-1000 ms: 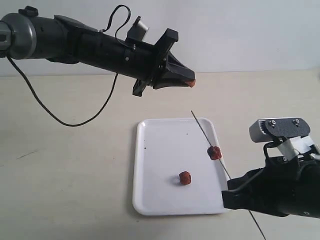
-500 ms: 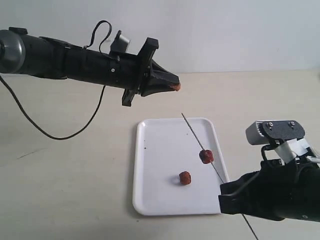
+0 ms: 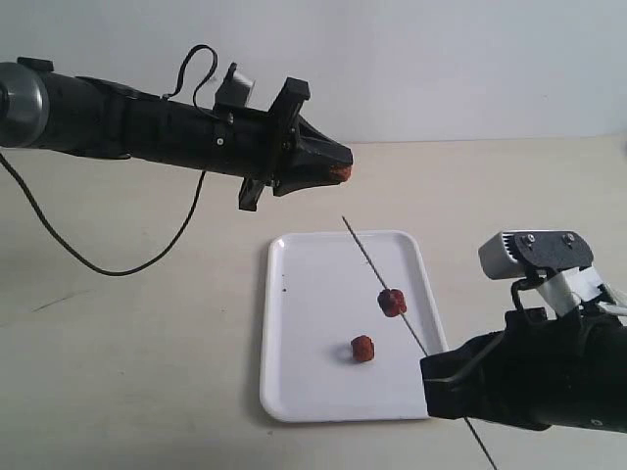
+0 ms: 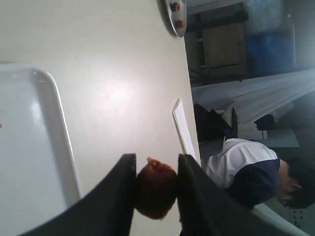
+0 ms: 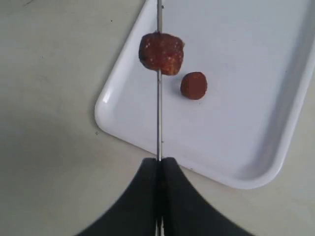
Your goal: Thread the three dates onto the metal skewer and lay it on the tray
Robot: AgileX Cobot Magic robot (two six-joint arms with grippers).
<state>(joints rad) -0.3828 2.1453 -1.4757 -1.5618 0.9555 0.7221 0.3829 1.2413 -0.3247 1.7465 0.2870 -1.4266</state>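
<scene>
My right gripper (image 3: 431,372) (image 5: 159,161) is shut on the metal skewer (image 3: 364,257) (image 5: 159,118), which slants up over the white tray (image 3: 294,392) (image 5: 275,147). One reddish-brown date (image 3: 392,302) (image 5: 161,52) is threaded on the rod. A second date (image 3: 362,348) (image 5: 193,85) lies loose on the tray. High above the tray's far end, my left gripper (image 3: 343,172) (image 4: 156,169) is shut on the third date (image 3: 342,173) (image 4: 156,191). That date hangs just above and left of the skewer's tip.
A black cable (image 3: 118,235) trails from the left arm across the beige table. In the left wrist view a small dish (image 4: 175,14) with red bits sits at the table's far side, near a person (image 4: 246,167).
The right gripper has shifted left with the skewer, bringing its tip and the threaded date nearer the left gripper. The left gripper with its date swung left and down earlier and now holds still.
</scene>
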